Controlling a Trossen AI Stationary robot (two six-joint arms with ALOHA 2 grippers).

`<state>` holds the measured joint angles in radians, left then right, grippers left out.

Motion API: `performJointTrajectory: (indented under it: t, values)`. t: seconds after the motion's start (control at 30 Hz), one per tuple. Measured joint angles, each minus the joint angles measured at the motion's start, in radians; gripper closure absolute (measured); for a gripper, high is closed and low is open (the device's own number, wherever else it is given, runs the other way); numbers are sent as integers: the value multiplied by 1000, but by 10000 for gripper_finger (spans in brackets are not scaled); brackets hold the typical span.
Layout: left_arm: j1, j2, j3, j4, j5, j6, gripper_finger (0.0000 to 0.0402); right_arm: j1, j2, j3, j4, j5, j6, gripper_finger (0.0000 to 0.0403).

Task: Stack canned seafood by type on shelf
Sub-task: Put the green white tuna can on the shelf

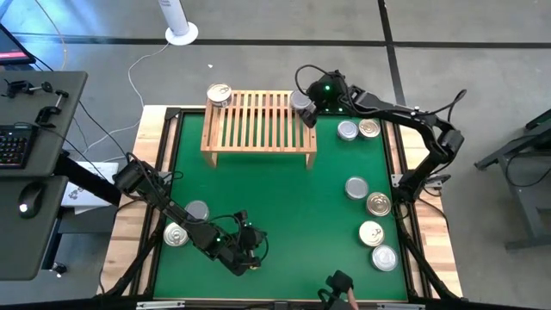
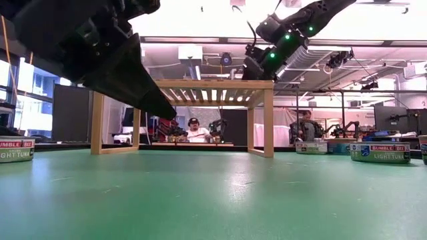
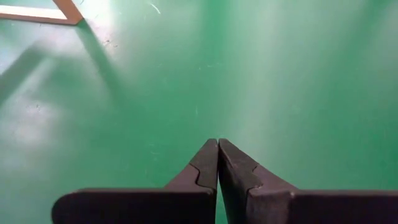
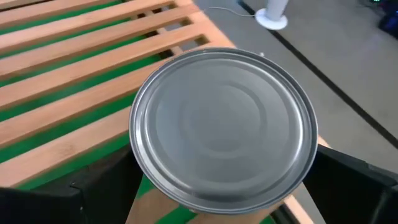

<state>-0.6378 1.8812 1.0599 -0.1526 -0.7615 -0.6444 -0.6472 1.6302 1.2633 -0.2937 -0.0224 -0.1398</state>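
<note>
Open around a silver tin, the right gripper hovers over the shelf's right end.

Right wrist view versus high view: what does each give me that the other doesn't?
Only the right wrist view: the silver tin close up between the right gripper's wide-set fingers, over the slats' edge.

Only the high view: a tin on the shelf's far-left corner, loose tins along the mat's right side, two near the shut left gripper.

Both: the shelf and right gripper at its right end.

Two tins on the shelf — one at each end.
</note>
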Motion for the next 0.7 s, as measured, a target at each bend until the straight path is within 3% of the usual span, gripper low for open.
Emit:
performJointTrajectory:
  t: [0.17,0.37,0.43,0.5,0.6,0.7]
  values:
    - [43,-91,47,-7,-8,37,401,-13,1,0,-2,-40,0,8]
    - [252,-276,98,-2,26,353,401,-21,1,0,-2,-65,0,9]
    - [395,-312,115,4,123,454,401,-21,1,0,-2,-66,-9,9]
    - [556,-318,126,43,285,518,401,-21,1,0,0,-66,-24,9]
    - [760,-308,126,172,475,571,401,-21,1,0,3,-64,-26,9]
    - [922,-306,127,277,602,569,401,-21,1,0,8,-61,-23,9]
